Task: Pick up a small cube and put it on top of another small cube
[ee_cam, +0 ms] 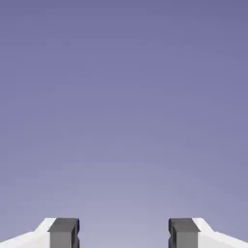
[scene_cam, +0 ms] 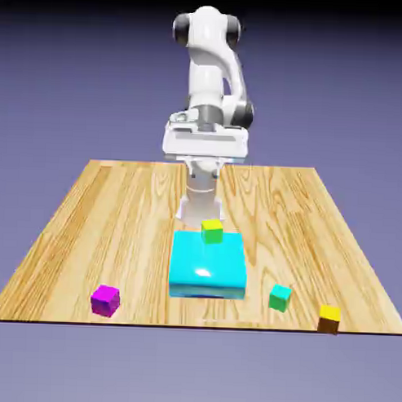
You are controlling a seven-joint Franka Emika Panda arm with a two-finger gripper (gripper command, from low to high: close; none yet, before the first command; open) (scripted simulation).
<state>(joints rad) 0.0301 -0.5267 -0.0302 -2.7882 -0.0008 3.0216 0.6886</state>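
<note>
Gripper [ee_cam: 124, 233] fingers stand apart, holding nothing, as the magenta cube [scene_cam: 105, 300] sits near the worktop's [scene_cam: 147, 202] front edge, exterior view's left; a squarely centred descent should suit the pickup.

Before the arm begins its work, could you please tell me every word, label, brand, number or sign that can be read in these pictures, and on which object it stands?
There is no text to read: no word, label, brand, number or sign shows on the arm, the cubes, the cyan block or the table.
Nor does any show on the gripper.
</note>
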